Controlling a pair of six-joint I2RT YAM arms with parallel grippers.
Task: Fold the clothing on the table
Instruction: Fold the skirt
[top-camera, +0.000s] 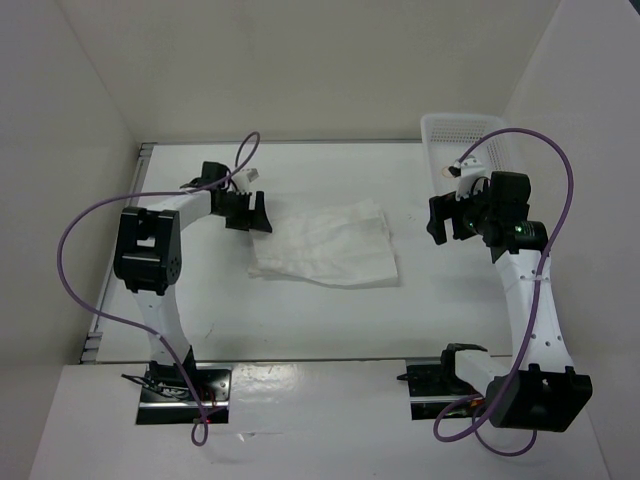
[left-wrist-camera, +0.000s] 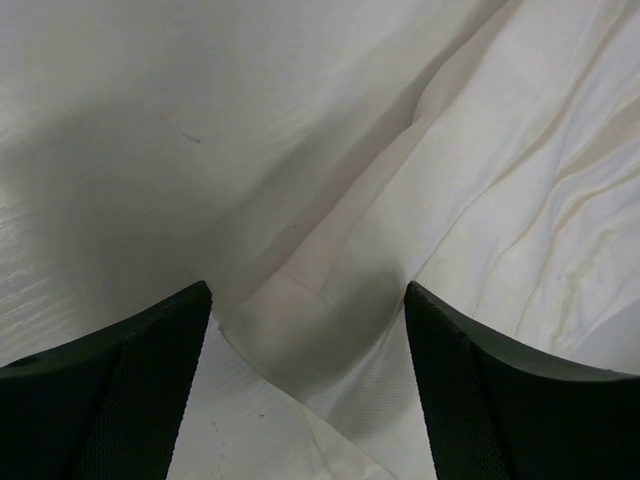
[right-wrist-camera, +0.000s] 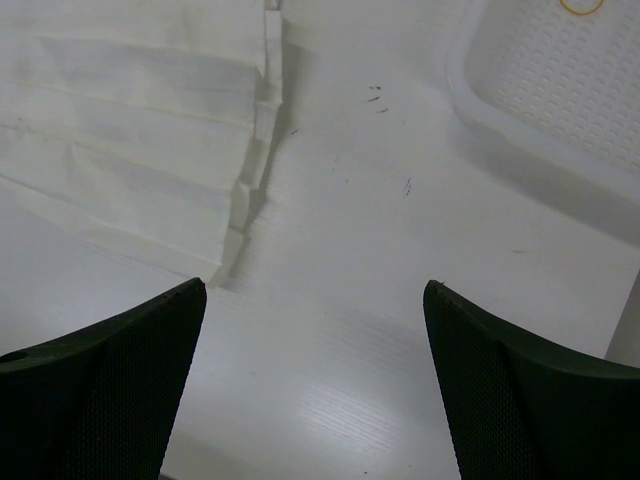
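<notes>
The clothing (top-camera: 325, 245) is a white, wrinkled piece lying flat in layers in the middle of the table (top-camera: 330, 320). My left gripper (top-camera: 250, 213) is at its far left corner. In the left wrist view that gripper (left-wrist-camera: 308, 290) stands open, with a rounded corner fold of the clothing (left-wrist-camera: 520, 180) lying between its black fingers. My right gripper (top-camera: 440, 220) hovers to the right of the garment, apart from it. In the right wrist view it (right-wrist-camera: 314, 284) is open over bare table (right-wrist-camera: 350, 200), with the stacked edge of the clothing (right-wrist-camera: 130, 130) at the upper left.
A white perforated basket (top-camera: 440, 125) stands at the far right corner of the table, and its rim and floor (right-wrist-camera: 560, 90) show at the top right of the right wrist view. White walls enclose the table on the left, back and right. Purple cables loop from both arms.
</notes>
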